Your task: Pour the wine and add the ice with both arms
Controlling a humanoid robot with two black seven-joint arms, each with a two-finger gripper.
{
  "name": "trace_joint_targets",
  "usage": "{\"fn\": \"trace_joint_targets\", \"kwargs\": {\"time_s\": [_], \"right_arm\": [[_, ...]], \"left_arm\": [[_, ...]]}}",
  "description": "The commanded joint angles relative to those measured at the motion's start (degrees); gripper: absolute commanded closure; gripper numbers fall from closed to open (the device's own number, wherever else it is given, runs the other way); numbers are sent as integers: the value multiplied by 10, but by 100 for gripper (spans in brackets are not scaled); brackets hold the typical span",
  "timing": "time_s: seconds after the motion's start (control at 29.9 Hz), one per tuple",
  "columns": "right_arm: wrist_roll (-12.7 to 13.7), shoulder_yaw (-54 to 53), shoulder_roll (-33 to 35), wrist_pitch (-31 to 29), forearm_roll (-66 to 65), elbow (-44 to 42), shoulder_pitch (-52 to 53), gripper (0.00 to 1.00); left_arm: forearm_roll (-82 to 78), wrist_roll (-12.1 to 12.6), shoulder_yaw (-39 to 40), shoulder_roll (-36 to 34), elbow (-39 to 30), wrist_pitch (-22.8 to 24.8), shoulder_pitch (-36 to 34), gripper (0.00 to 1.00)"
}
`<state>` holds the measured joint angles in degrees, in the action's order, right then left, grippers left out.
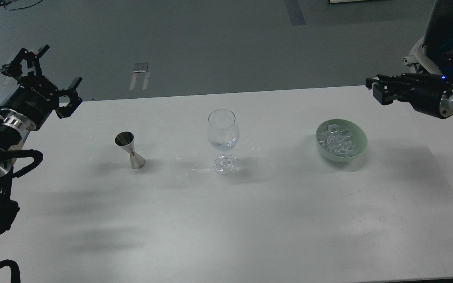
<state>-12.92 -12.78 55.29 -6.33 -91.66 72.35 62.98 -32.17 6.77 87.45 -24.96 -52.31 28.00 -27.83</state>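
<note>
- Steel jigger (130, 150) stands upright on the white table (210, 228), left of centre; any wine inside it cannot be made out from here.
- Clear wine glass (222, 137) stands mid-table, apparently empty, well apart from the jigger.
- Ice (336, 142) fills the pale green bowl (358, 135) on the right.
- Left gripper (49, 78) hovers at the far left edge, fingers spread wide, holding nothing.
- Right gripper (378, 89) hangs far right, beyond the bowl; seen edge-on, so its opening cannot be told.
- Risks: the narrow-waisted jigger could tip under an off-centre pinch, spilling its contents; the tall glass could be knocked by a passing arm; slippery cubes could slip free.
</note>
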Motion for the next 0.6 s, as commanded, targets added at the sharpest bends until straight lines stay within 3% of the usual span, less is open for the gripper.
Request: {"fn": "trace_joint_targets", "kwargs": {"time_s": [0.0,0.1,0.33,0.57], "right_arm": [[0,3,15,-40,15,35,83,100],[0,10,-12,-60,22,36,133,100],[0,200,-181,-74,82,-11,320,100],[0,265,-308,-80,134,-49,358,100]], "left_arm": [[-1,0,-1,3,0,0,-1,3],[-2,0,-1,3,0,0,-3,3],[-3,0,-1,3,0,0,-5,3],[-2,0,0,4,0,0,-5,3]]}}
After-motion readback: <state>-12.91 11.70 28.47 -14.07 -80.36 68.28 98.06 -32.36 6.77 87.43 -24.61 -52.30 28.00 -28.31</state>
